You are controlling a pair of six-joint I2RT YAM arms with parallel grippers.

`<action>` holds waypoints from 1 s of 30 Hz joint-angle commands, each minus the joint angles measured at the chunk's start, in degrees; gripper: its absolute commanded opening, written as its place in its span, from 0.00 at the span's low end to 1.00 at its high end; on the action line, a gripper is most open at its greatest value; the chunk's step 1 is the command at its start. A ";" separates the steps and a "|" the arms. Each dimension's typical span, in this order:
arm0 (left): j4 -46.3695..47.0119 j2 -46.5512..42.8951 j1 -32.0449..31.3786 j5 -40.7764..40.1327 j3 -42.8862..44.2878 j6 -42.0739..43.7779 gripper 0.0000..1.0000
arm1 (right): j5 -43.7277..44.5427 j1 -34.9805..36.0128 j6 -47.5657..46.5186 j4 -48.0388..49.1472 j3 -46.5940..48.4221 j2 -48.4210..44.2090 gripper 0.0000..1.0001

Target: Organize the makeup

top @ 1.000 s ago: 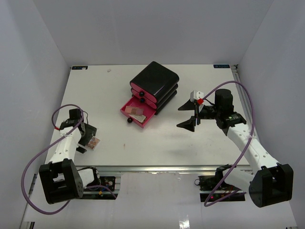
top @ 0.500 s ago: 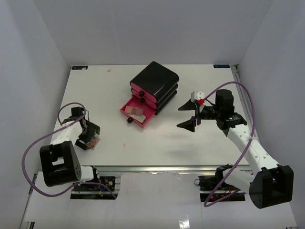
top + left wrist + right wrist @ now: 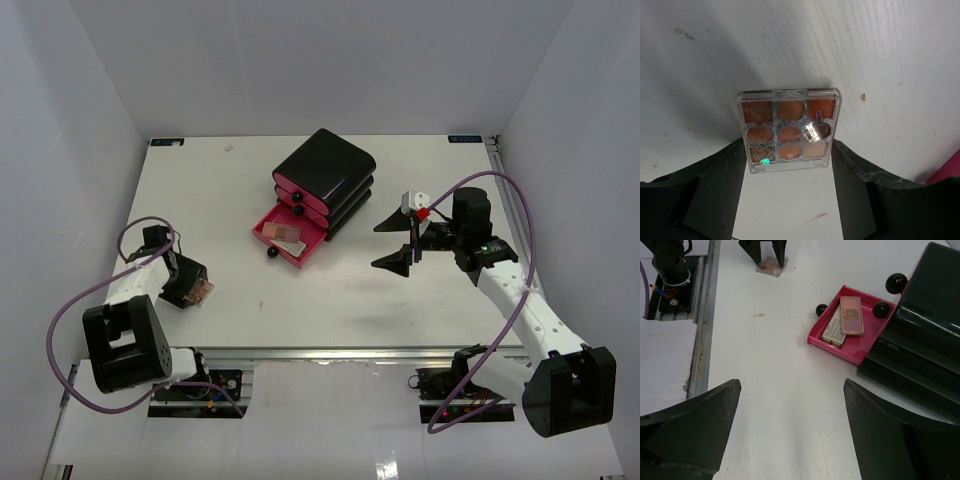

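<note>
A clear square eyeshadow palette (image 3: 790, 131) with orange-brown pans lies at the table's near left (image 3: 203, 292). My left gripper (image 3: 788, 145) has a finger against each side of the palette's near end and is shut on it; in the top view it sits at the same spot (image 3: 196, 290). The palette also shows far off in the right wrist view (image 3: 771, 265). My right gripper (image 3: 380, 245) is wide open and empty over bare table right of the drawers (image 3: 791, 385). A pinkish palette (image 3: 852, 315) and a flat beige piece (image 3: 832, 331) lie in the open pink drawer (image 3: 855, 352).
The black box with three pink drawers (image 3: 325, 175) stands at the table's middle back, its bottom drawer (image 3: 268, 230) pulled out toward the left arm. A small reddish smear (image 3: 759, 315) marks the table. White walls enclose the table on three sides.
The left arm has moved slightly right and away from the near edge and turned its wrist. The palette has shifted slightly away from the near edge with the gripper. The right arm has barely moved.
</note>
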 commanded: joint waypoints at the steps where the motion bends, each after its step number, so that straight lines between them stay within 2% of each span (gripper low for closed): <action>1: 3.22 -2.50 0.20 8.47 -0.92 0.27 0.50 | -1.26 -0.48 0.12 1.49 -0.07 -0.86 0.90; 4: 4.66 -3.84 0.12 13.35 -0.74 0.95 0.39 | -1.17 -0.50 0.03 1.41 -0.09 -0.97 0.90; 12: 7.82 -7.93 -2.04 27.27 2.35 -0.60 0.27 | -1.26 -0.51 -0.09 1.41 -0.16 -0.78 0.90; 16: 9.43 -7.02 -8.62 28.09 6.15 -3.98 0.27 | -1.12 -0.57 -0.34 1.41 -0.21 -0.87 0.90; 22: 11.34 0.95 -19.67 25.39 15.84 -6.76 0.28 | -1.26 -0.57 -0.76 1.32 -0.42 -0.96 0.90; 30: 12.04 14.34 -24.47 23.56 26.18 -7.58 0.33 | -1.65 -0.83 -1.24 1.06 -0.47 -0.65 0.90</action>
